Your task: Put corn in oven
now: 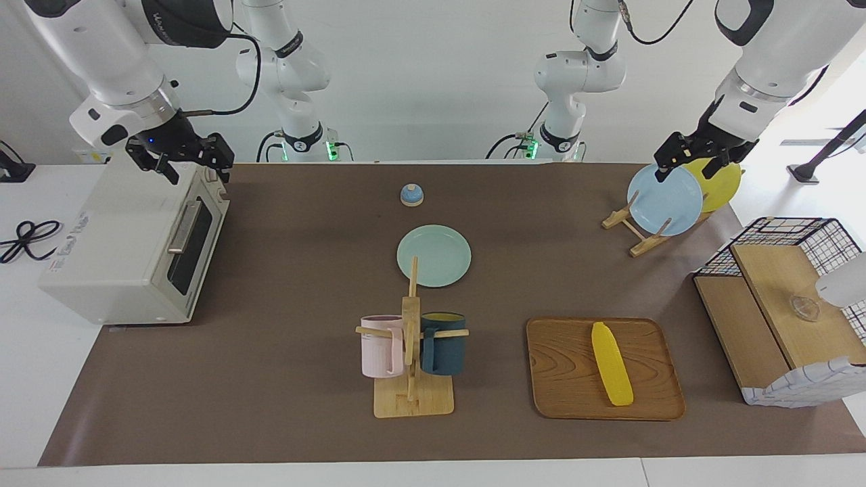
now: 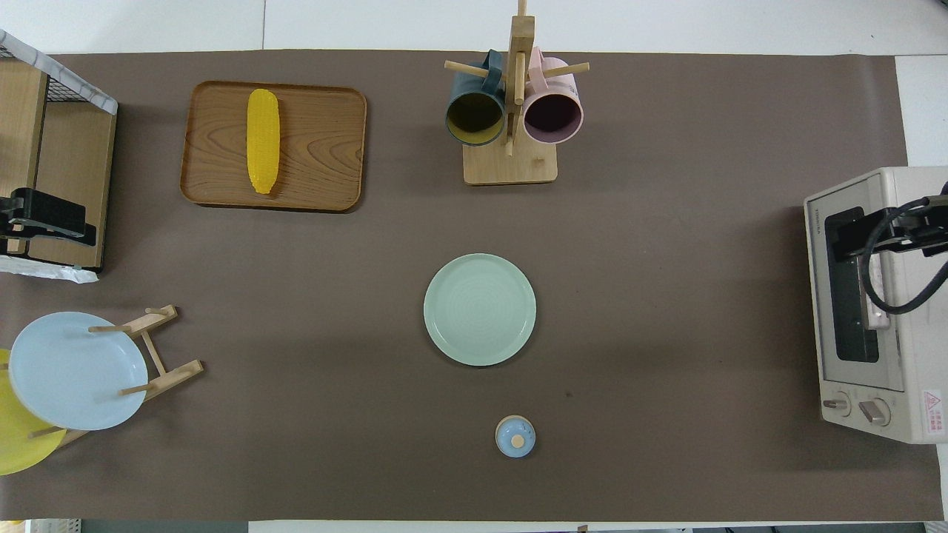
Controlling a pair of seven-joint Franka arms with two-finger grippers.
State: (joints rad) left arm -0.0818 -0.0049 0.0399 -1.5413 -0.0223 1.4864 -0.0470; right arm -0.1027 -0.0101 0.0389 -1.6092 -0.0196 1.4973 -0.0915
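The right hand (image 1: 181,161) is held over the oven (image 1: 128,243) top, at its edge nearer the robots; it is nearly fully open; whether it is starting to close cannot be told. The oven door is seen shut, at the right arm's end of the tabletop (image 1: 284,379). The left hand (image 1: 697,157) is kept waiting near the plate rack (image 1: 639,230). The corn (image 1: 611,364) is laid on the tray (image 1: 568,392), toward the left arm's end, farther from the robots. It is judged light, stiff and somewhat rounded, so slipping is likely; it is best taken across its thick middle.
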